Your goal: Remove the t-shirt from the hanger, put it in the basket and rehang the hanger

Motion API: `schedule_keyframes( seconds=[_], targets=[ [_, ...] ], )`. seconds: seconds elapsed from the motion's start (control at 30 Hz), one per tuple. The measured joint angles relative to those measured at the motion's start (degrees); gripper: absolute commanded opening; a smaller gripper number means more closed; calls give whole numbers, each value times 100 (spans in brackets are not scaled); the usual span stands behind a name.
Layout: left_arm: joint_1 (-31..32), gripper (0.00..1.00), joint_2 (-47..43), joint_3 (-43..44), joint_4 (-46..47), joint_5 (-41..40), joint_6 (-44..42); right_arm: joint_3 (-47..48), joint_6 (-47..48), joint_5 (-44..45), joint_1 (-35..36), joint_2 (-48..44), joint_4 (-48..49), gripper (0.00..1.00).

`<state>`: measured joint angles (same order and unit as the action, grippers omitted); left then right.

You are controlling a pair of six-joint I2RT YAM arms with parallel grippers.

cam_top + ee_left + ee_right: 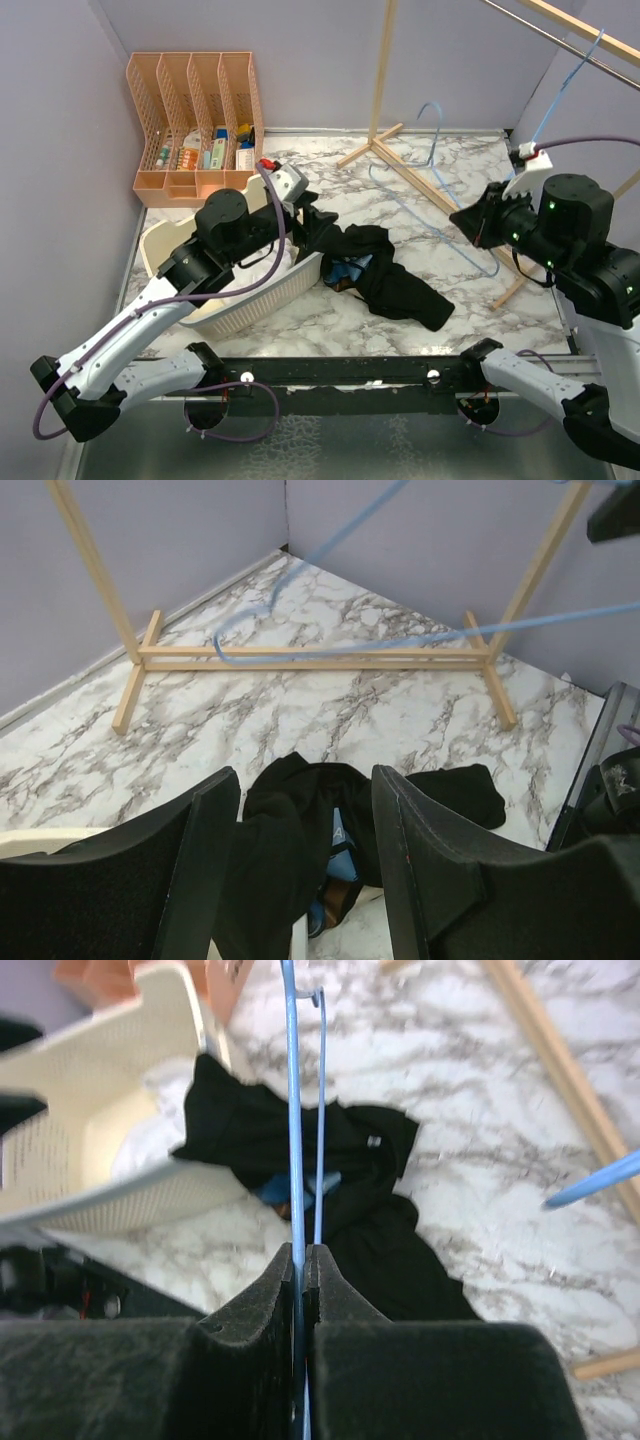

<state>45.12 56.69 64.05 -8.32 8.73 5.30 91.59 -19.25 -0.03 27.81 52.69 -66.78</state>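
The black t-shirt [390, 275] lies crumpled on the marble table, off the hanger, with one end draped over the basket rim. A blue print shows in its folds. My left gripper [312, 218] is open just above that end. In the left wrist view the fabric [285, 830] lies below and between the spread fingers [195, 870]. My right gripper [466, 222] is shut on the thin blue wire hanger [430, 104] and holds it bare above the table. In the right wrist view the wire [293, 1110] runs up from the closed pads [340, 1300], over the shirt [370, 1190].
A cream laundry basket [262, 300] holding white cloth sits at the left. An orange desk organizer [195, 120] stands at the back left. A wooden clothes rack [385, 70] stands at the back right, with another blue hanger [568, 82] on its rail.
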Motion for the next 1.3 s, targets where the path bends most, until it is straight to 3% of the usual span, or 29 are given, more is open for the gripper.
schedule_keyframes(
  seconds=[0.17, 0.6, 0.87, 1.3],
  targets=[
    [0, 58, -380, -428, 195, -87, 61, 404, -162, 999, 0, 442, 898, 1],
    [0, 58, -656, -1150, 369, -138, 81, 382, -66, 3427, 0, 1237, 3252, 1],
    [0, 58, -713, -1165, 400, -136, 59, 551, 339, 4127, -2, 1805, 4197, 1],
    [0, 58, -833, -1222, 396, -151, 35, 549, 767, 4588, -136, 2730, 4806, 1]
  ],
)
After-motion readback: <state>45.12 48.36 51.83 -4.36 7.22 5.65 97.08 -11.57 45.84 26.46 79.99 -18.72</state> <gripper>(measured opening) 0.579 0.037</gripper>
